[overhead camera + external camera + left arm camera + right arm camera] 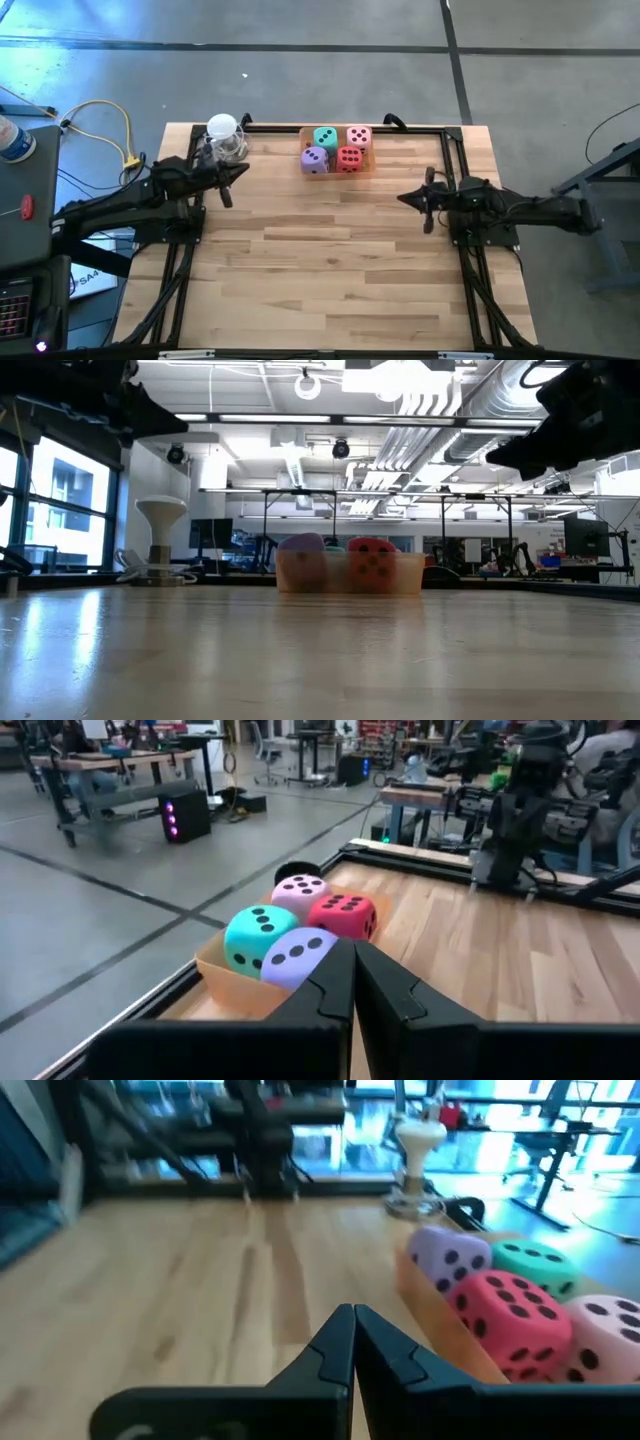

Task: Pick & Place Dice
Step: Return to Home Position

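Four soft dice sit together in a shallow orange tray (303,152) at the table's far edge: teal die (324,138), pink die (359,137), purple die (314,160) and red die (349,159). The left wrist view shows them as teal die (260,935), purple die (298,954), pink die (299,892) and red die (342,913). My left gripper (229,186) hovers shut, left of the tray. My right gripper (425,201) hovers shut, right of and nearer than the tray. Neither touches anything.
A white bulb-shaped lamp on a narrow base (224,138) stands near the table's far left corner, beside my left arm. A black frame (452,140) runs along the table's far and side edges. Bare wooden table top (330,260) spreads between the arms and toward the near edge.
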You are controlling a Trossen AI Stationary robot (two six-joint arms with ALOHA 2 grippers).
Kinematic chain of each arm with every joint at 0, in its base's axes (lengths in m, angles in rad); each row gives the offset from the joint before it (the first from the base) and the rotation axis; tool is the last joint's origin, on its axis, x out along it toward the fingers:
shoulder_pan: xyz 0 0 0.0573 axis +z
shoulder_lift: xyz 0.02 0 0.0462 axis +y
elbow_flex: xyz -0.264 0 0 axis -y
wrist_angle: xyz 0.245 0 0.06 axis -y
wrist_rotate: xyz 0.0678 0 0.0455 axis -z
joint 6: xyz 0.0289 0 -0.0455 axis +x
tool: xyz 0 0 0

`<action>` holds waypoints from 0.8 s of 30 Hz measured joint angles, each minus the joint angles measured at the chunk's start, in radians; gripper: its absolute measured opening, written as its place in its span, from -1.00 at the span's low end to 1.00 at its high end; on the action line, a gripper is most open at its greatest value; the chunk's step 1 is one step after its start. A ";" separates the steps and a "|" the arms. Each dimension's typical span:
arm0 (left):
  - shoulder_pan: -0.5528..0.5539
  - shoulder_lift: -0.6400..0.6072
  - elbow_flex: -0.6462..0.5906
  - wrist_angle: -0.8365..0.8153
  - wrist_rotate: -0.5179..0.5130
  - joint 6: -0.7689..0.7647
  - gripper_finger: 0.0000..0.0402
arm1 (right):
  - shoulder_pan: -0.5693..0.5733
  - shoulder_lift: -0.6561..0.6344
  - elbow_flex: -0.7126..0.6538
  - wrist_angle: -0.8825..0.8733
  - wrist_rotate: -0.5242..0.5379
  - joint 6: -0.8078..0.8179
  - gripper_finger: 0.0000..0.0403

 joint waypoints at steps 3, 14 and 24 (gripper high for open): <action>-0.006 -0.025 -0.006 -0.049 0.012 -0.008 -1.00 | -0.043 -0.044 -0.045 0.074 -0.057 0.056 -0.99; -0.082 -0.034 -0.007 -0.100 0.107 -0.068 -1.00 | -0.071 -0.029 -0.147 0.268 0.009 0.130 -0.99; -0.148 -0.050 -0.090 -0.056 0.071 -0.070 -1.00 | -0.071 0.007 -0.147 0.262 0.015 0.159 -0.99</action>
